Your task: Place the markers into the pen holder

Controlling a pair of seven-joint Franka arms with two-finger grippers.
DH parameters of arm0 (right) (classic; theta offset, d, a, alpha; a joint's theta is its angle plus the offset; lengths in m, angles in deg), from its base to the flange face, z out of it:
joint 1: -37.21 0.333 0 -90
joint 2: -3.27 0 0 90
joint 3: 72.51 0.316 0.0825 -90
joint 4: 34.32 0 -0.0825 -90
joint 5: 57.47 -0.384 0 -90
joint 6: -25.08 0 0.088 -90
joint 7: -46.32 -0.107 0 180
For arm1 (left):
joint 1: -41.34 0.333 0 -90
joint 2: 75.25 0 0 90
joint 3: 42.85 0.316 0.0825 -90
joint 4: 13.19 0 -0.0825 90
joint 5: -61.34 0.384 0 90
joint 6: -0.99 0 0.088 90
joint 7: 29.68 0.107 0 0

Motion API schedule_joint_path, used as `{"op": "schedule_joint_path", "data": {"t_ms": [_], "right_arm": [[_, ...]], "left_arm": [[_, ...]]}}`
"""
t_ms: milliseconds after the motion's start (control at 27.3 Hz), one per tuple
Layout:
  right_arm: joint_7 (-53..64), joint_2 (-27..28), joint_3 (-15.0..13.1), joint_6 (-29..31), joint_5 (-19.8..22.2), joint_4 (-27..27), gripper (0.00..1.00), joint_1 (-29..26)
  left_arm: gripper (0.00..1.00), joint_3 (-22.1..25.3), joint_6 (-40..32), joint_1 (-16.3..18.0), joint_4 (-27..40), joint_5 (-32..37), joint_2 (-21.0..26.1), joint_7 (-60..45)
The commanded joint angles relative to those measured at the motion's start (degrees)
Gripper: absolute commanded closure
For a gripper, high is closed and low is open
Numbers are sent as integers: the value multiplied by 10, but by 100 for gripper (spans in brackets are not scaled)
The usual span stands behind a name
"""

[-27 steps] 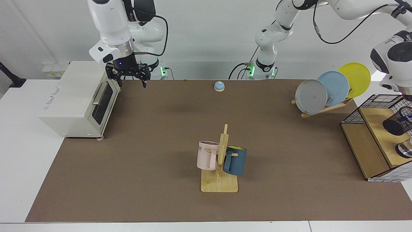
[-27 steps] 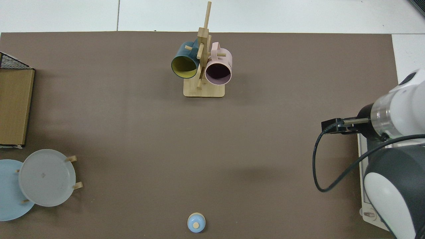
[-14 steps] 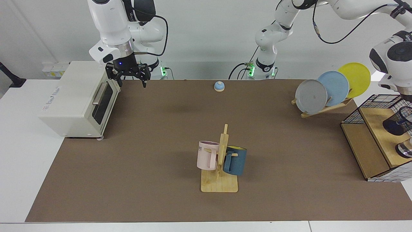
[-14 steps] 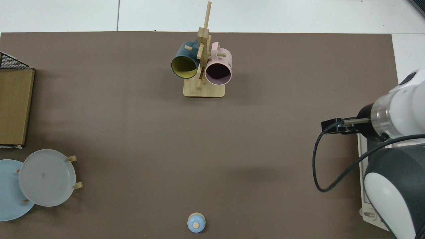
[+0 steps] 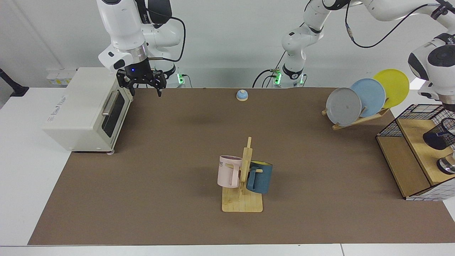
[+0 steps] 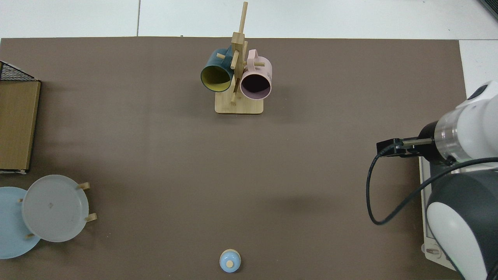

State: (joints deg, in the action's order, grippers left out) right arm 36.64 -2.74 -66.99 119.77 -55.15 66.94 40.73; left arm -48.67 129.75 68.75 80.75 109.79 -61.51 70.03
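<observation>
The pen holder (image 5: 439,136), a small black mesh cup, shows at the right edge of the facing view. It is standing on the wooden shelf (image 5: 421,145) and partly cut off by the frame. I cannot make out the markers. The left arm's white wrist (image 5: 438,65) hangs just above the holder, and its gripper lies beyond the frame edge. My right gripper (image 5: 144,89) hovers open and empty at the far left of the mat, beside the toaster oven (image 5: 83,110). In the top view the right arm's wrist (image 6: 447,140) shows at the right.
A mug tree (image 5: 243,177) with a pink and a blue mug stands mid-mat. A plate rack (image 5: 366,97) holds three plates at the back right. A black wire basket (image 5: 414,115) and a shiny metal round object (image 5: 447,165) sit by the shelf. A small blue bell (image 5: 242,95) rests at the back.
The left arm's wrist has drifted very slightly to the left in the facing view. The right arm has stayed still.
</observation>
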Motion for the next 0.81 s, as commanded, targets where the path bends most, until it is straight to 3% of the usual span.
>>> {"op": "schedule_joint_path", "data": {"t_ms": [0, 146, 329, 769], "right_arm": [[17, -5, 1, 8, -14, 4, 1, -5], [18, -5, 1, 8, -14, 4, 1, -5], [18, -5, 0, 8, -14, 4, 1, -7], [17, -5, 0, 7, -14, 4, 1, -12]], "left_arm": [[31, -7, 6, 8, -10, -9, -10, 12], [27, -10, 4, 9, -18, -11, -12, 13], [7, -8, 3, 9, -21, -33, -15, 21], [4, -12, -11, 8, -31, -51, -32, 33]]}}
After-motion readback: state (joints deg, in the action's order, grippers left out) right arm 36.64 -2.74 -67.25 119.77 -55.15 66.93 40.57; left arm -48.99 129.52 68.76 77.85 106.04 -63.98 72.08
